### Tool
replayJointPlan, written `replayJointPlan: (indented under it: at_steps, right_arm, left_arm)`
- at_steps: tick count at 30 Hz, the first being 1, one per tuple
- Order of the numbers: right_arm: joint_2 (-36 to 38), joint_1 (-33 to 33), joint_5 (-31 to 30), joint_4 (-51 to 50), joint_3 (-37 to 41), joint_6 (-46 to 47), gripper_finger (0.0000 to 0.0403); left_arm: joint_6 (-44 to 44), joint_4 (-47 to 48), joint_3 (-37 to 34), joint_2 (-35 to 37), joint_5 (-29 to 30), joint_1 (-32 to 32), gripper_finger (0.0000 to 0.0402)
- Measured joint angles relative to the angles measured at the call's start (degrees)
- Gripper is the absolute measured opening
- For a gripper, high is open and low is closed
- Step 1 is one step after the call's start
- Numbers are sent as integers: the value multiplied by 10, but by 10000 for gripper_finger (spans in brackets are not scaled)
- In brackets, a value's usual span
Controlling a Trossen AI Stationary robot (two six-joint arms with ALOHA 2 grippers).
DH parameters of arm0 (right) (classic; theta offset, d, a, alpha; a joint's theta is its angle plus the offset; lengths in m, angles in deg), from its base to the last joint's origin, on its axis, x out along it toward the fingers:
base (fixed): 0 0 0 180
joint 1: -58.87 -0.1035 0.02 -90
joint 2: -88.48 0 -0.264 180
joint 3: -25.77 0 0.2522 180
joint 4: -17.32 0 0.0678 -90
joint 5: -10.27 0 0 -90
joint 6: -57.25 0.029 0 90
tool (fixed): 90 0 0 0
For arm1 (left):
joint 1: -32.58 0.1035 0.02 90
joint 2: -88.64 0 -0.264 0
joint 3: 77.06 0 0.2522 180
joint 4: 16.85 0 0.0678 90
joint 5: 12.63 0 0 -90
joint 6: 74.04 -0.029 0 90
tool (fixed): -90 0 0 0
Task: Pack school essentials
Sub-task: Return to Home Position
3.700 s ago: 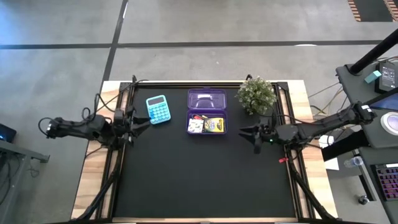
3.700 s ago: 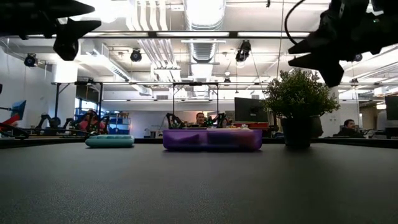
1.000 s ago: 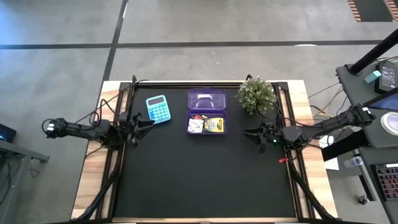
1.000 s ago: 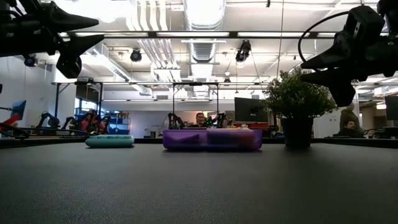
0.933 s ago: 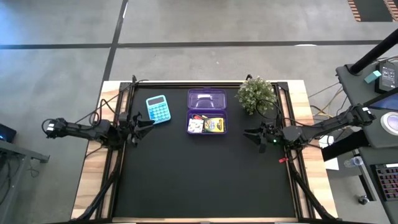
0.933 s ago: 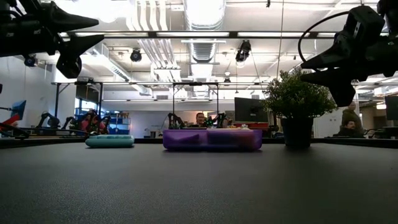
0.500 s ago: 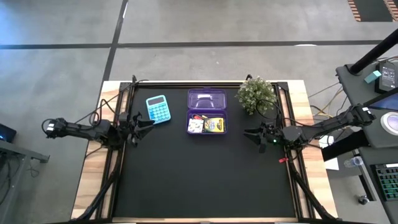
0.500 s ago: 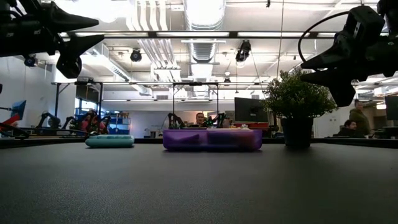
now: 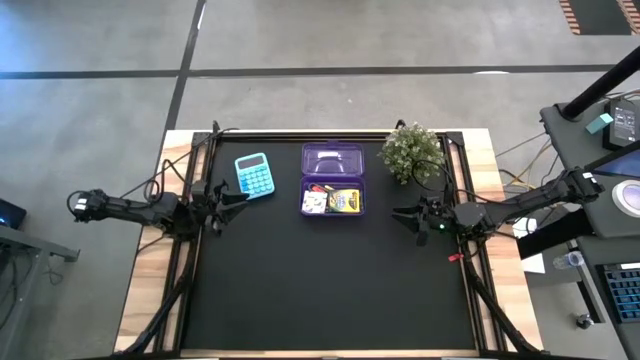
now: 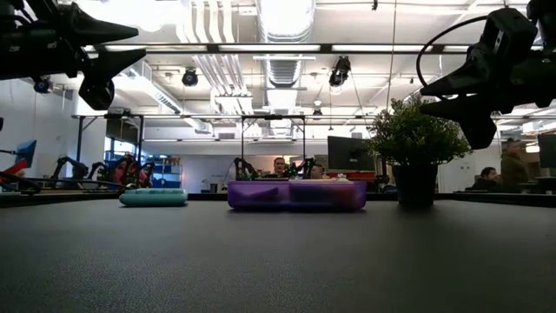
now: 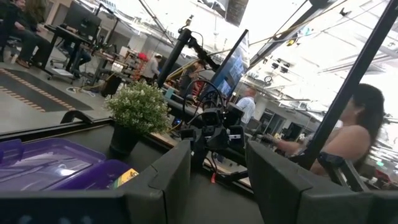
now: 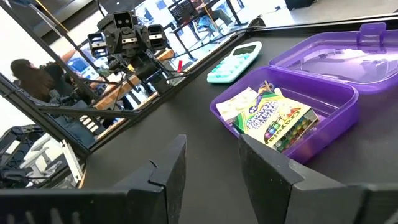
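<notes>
An open purple pencil case (image 9: pixel 333 181) lies at the table's far middle, its lid (image 9: pixel 333 159) flat behind the tray. In the tray sit a yellow-green crayon box (image 12: pixel 277 118), a small white patterned packet (image 12: pixel 239 102) and some thin red pieces. My left gripper (image 9: pixel 236 197) hovers open at the table's left edge, left of the case. My right gripper (image 9: pixel 398 214) hovers open near the right edge, right of the case. Both stand well above the table in the low view, the left gripper (image 10: pixel 139 43) and the right gripper (image 10: pixel 423 96). Scissors and loose pens do not show.
A teal calculator (image 9: pixel 253 175) lies left of the case. A potted green plant (image 9: pixel 411 152) stands at the far right. A small red thing (image 9: pixel 455 257) lies at the right rim. The black mat's near half (image 9: pixel 330 290) is bare. People sit beyond the table.
</notes>
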Motion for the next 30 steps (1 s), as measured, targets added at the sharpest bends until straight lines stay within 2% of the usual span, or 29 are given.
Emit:
replayJointPlan:
  at_steps: [10,22,30]
  right_arm:
    - [0,0,0,0,0,0,125]
    - [0,0,0,0,0,0,137]
    - [0,0,0,0,0,0,129]
  left_arm:
    - [0,0,0,-1,0,0,139]
    - [0,0,0,-1,0,0,139]
    - [0,0,0,-1,0,0,139]
